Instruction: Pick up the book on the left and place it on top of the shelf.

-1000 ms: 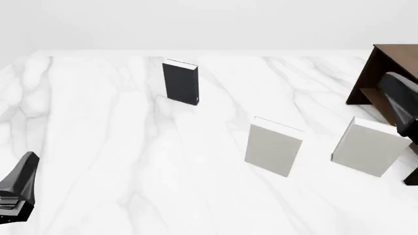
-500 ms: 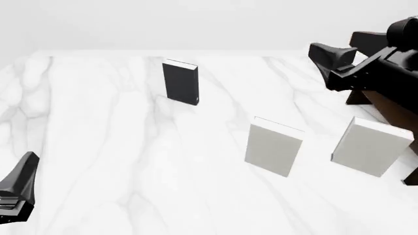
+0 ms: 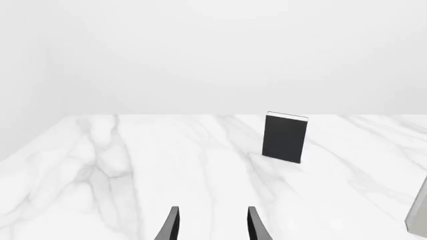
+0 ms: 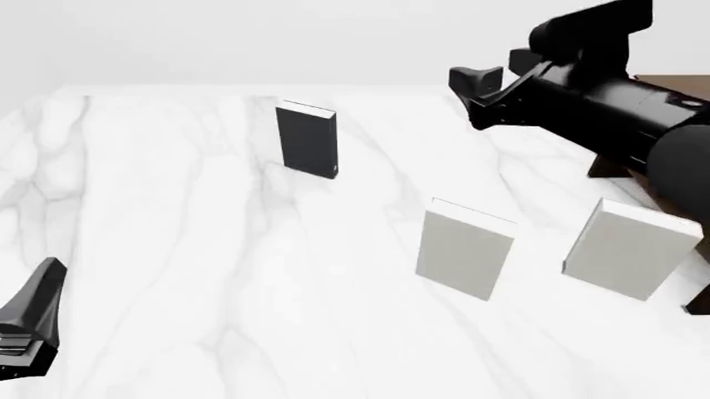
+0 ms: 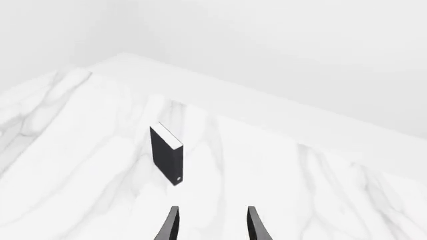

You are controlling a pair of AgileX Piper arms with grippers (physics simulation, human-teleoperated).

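i am in the reach step. the book (image 4: 308,140) stands upright on the desk (image 4: 199,274), far from the shelf (image 4: 666,87) and beyond the two grey books (image 4: 465,252). my right gripper (image 4: 480,86) hangs in the air between the shelf and the book, well apart from the book, its fingers (image 5: 172,225) spread with nothing between them. my left gripper (image 3: 212,227) is spread too and rests low, far from the book. next i judge the right gripper must descend and close on the book's sides.
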